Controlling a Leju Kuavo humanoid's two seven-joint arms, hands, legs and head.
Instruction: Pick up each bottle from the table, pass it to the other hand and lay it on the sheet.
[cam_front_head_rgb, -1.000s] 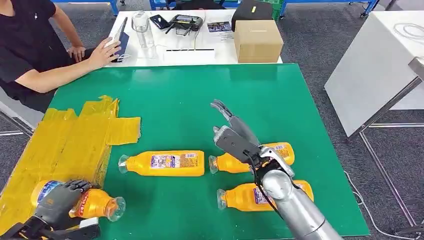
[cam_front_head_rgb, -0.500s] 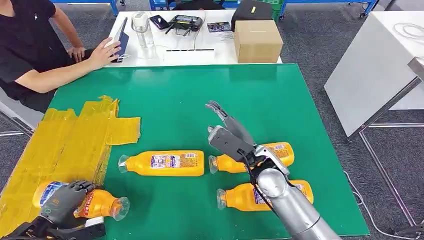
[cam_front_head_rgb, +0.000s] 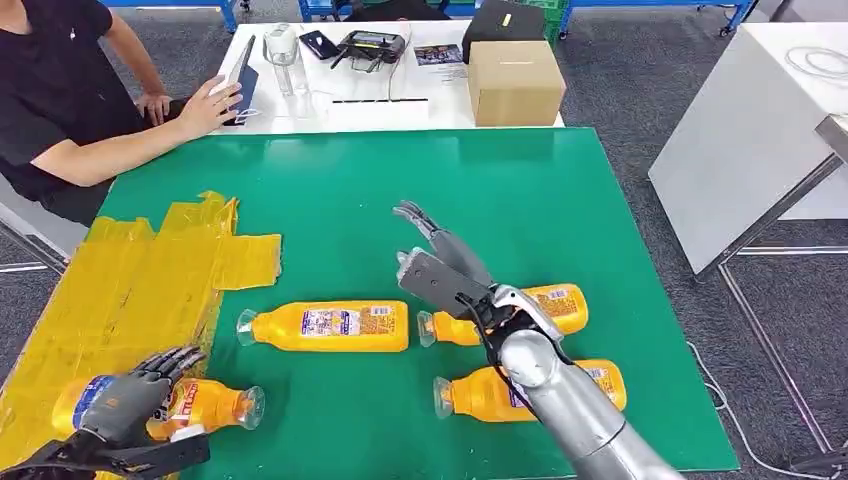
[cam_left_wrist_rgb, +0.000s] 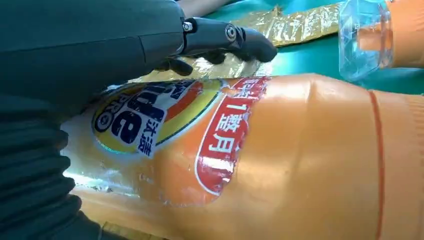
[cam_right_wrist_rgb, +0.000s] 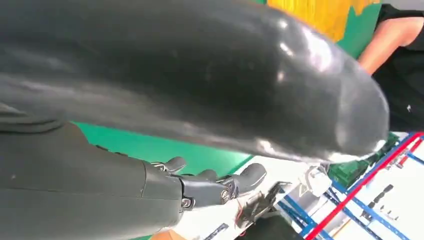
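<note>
Orange bottle (cam_front_head_rgb: 190, 407) lies at the yellow sheet (cam_front_head_rgb: 130, 290)'s near edge under our left hand (cam_front_head_rgb: 130, 400), whose fingers (cam_front_head_rgb: 170, 362) spread open, so we lift straight off; right hand (cam_front_head_rgb: 440, 270) hovers open and empty.

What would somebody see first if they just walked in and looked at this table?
Probably the bright orange bottles lying on the green table: one in the middle, two near the right arm. Next, the crinkly yellow sheet on the table's left side, where the left hand rests over a fourth bottle. The right hand hovers open above the middle of the table.
</note>
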